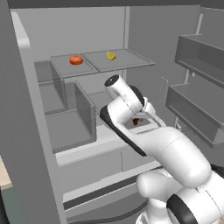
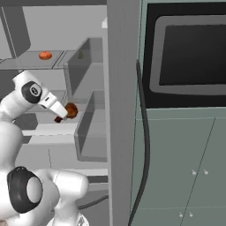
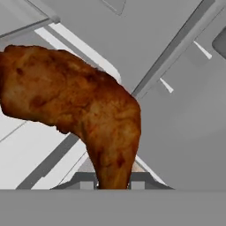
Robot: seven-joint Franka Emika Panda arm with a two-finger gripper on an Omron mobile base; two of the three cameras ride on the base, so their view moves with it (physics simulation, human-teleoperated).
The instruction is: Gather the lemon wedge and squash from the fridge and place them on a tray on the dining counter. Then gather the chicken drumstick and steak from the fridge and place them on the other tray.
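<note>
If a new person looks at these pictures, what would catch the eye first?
Probably the brown drumstick, held in the shut end effector inside the open fridge. Then two bright things on the upper glass shelf: a red-orange one on the left and a lemon wedge on the right.

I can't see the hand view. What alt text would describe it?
A browned chicken drumstick hangs close to the camera, its narrow end pinched between the robot's closed jaws at the bottom. Behind it lie pale grey fridge shelves and walls.
</note>
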